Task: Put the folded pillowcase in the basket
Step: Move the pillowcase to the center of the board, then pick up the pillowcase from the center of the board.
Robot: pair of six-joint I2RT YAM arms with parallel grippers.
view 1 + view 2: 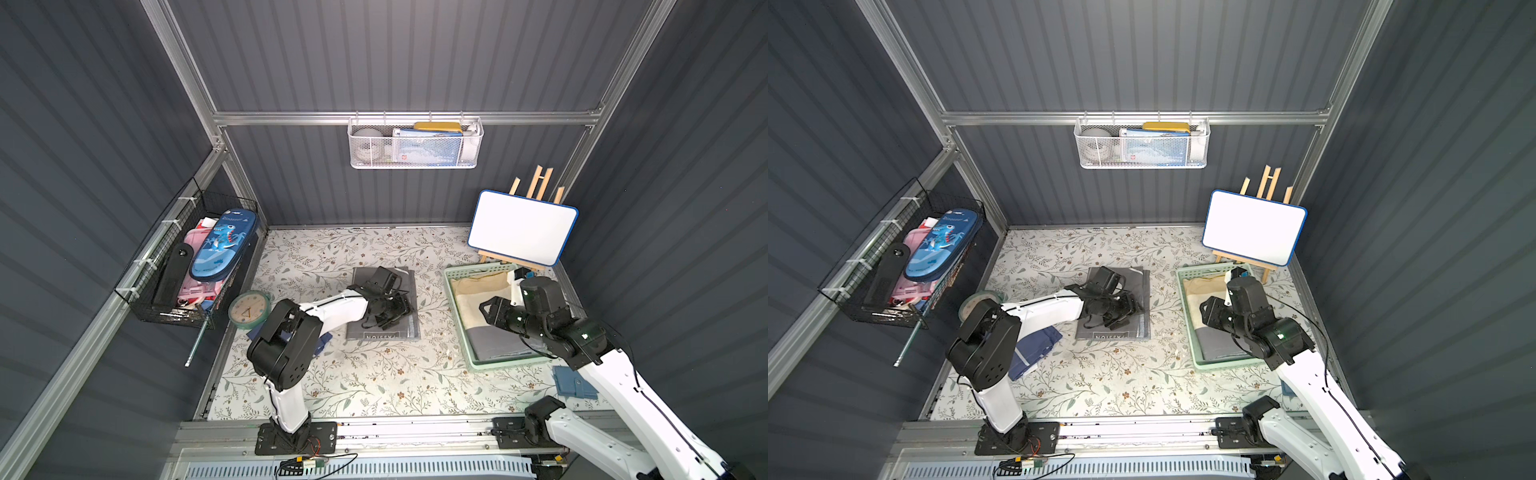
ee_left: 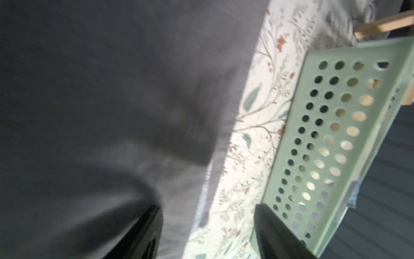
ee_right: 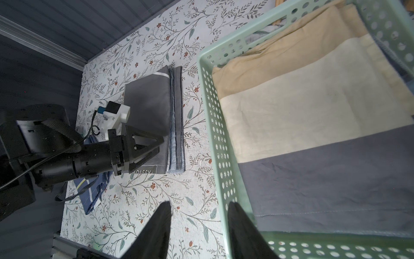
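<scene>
The folded pillowcase (image 1: 409, 286) (image 1: 1138, 282) is a dark grey stack lying flat mid-table, left of the basket. My left gripper (image 1: 390, 309) (image 1: 1121, 309) (image 3: 160, 145) sits low on it, open. In the left wrist view one finger (image 2: 145, 233) rests on the cloth (image 2: 112, 89). The cloth's stitched edge and bare table show inside the left gripper (image 2: 208, 224). The mint-green basket (image 1: 459, 320) (image 1: 1187, 316) (image 2: 324, 134) (image 3: 208, 112) holds tan, cream and grey cloths. My right gripper (image 1: 488, 309) (image 1: 1208, 309) (image 3: 199, 215) hovers open above the basket's near-left rim, holding nothing.
A whiteboard on an easel (image 1: 521, 226) stands behind the basket. A round clock (image 1: 248, 309) and a blue cloth (image 1: 1034, 349) lie by the left arm's elbow. A blue wallet (image 1: 575, 384) lies at front right. A black wire basket (image 1: 195, 266) and a white mesh basket (image 1: 415, 145) hang on the walls.
</scene>
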